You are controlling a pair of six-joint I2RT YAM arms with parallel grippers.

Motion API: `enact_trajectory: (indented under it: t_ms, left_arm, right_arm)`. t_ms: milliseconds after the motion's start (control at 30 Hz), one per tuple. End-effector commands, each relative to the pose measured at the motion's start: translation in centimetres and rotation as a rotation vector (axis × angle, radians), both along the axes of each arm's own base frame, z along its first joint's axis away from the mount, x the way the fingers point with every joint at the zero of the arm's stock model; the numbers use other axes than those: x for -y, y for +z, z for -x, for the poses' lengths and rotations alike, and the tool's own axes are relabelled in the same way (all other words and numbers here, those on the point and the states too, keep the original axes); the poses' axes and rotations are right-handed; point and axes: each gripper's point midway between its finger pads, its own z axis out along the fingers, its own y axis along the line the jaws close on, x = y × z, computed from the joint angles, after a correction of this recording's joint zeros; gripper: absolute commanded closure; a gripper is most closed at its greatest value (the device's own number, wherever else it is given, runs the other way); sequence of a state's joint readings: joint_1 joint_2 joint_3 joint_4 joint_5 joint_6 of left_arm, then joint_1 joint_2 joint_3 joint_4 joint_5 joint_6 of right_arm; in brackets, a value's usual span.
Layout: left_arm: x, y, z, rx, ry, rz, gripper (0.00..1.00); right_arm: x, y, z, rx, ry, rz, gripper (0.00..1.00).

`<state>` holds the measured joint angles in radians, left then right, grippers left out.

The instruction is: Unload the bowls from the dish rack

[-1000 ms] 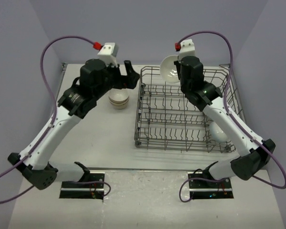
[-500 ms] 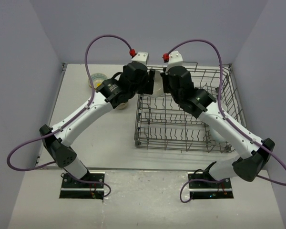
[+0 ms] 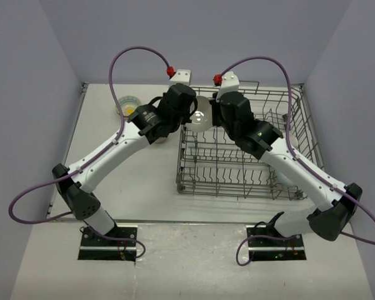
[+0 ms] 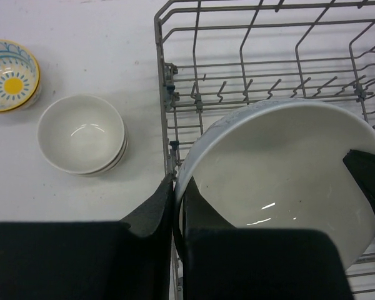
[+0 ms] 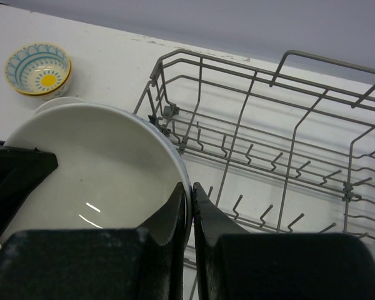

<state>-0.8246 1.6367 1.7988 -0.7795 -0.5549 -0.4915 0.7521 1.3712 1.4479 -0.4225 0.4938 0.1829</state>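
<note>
The grey wire dish rack [image 3: 182, 144] sits under the left gripper [image 4: 178, 187] and right gripper [image 5: 189, 190], which clamp opposite rims of a glossy white ceramic bowl [image 4: 281, 169]. Left of them: stacked plain white bowls [image 4: 81, 133], then one patterned yellow-centred bowl [image 4: 11, 76].

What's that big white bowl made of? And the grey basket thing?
The white bowl looks like glazed ceramic: smooth, glossy, with bright light glints inside. The dish rack looks like thin grey metal wire, maybe coated; its dull finish leaves that open.
</note>
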Motion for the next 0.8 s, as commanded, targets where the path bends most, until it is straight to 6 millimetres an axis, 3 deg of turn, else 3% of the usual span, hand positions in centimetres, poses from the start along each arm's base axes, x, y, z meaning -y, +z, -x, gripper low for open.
enact_trajectory:
  t_ms: [0, 33, 100, 133, 167, 267, 300, 333, 367, 400, 433, 467, 500, 567, 600, 700, 767]
  left_arm:
    - [-4.0, 1.8, 0.2, 0.059, 0.144, 0.001, 1.0]
    - [-4.6, 0.7, 0.3, 0.04, 0.156, -0.005, 1.0]
    - [-6.5, 1.2, 0.4, 0.058, 0.197, 0.032, 1.0]
    - [-7.2, 1.0, 0.5, 0.055, 0.219, 0.05, 1.0]
    - [-9.2, 0.7, 0.8, 0.051, 0.258, 0.055, 1.0]
    - [-13.7, 1.1, 2.1, 0.063, 0.349, 0.136, 1.0]
    - [-16.9, -1.3, 2.2, 0.022, 0.428, 0.123, 1.0]
    - [-18.5, -2.2, 2.6, 0.015, 0.478, 0.148, 1.0]
    - [-22.1, -2.0, 3.0, 0.043, 0.573, 0.185, 1.0]
    - [-23.9, -5.2, 3.8, -0.018, 0.621, 0.171, 1.0]
    - [-25.3, -6.4, 4.3, -0.033, 0.674, 0.19, 1.0]
    - [-28.3, -7.0, 5.0, -0.026, 0.773, 0.21, 1.0]
    - [-29.5, -10.2, 6.0, -0.085, 0.815, 0.198, 1.0]
    - [-32.1, -12.1, 6.6, -0.084, 0.9, 0.242, 1.0]
    - [-32.3, -15.0, 7.3, -0.151, 0.906, 0.256, 1.0]
    - [-32.8, -19.2, 7.1, -0.235, 0.922, 0.297, 1.0]
    - [-32.7, -21.0, 6.5, -0.261, 0.919, 0.304, 1.0]
  right_arm:
    - [0.1, 4.2, 0.0, 0.11, -0.021, -0.13, 1.0]
    - [-0.2, 4.3, 0.1, 0.109, -0.007, -0.138, 0.94]
    - [-0.4, 4.2, 0.0, 0.108, -0.003, -0.151, 0.62]
    - [-0.6, 4.2, 0.1, 0.108, 0.009, -0.16, 0.2]
    - [-0.6, 4.3, 0.1, 0.105, 0.012, -0.158, 0.01]
    - [0.2, 4.0, 0.3, 0.086, -0.001, -0.127, 0.01]
    - [0.8, 4.3, 0.6, 0.084, -0.004, -0.131, 0.01]
    - [1.8, 4.0, 0.6, 0.066, -0.022, -0.132, 0.01]
    - [2.5, 3.3, 0.7, 0.046, -0.029, -0.135, 0.01]
    - [2.9, 3.7, 1.5, 0.038, -0.002, -0.165, 0.01]
    - [4.4, 3.3, 1.6, 0.011, -0.03, -0.191, 0.01]
    - [5.1, 2.3, 2.0, -0.017, -0.035, -0.199, 0.01]
    - [6.1, 3.2, 3.1, -0.001, -0.028, -0.236, 0.01]
    - [7.8, 2.4, 4.4, 0.005, -0.048, -0.226, 0.01]
    - [8.8, 2.6, 5.0, 0.026, -0.067, -0.221, 0.01]
    - [12.4, 4.2, 8.8, 0.109, -0.113, -0.246, 0.01]
    - [13.2, 4.0, 10.1, 0.111, -0.109, -0.241, 0.01]
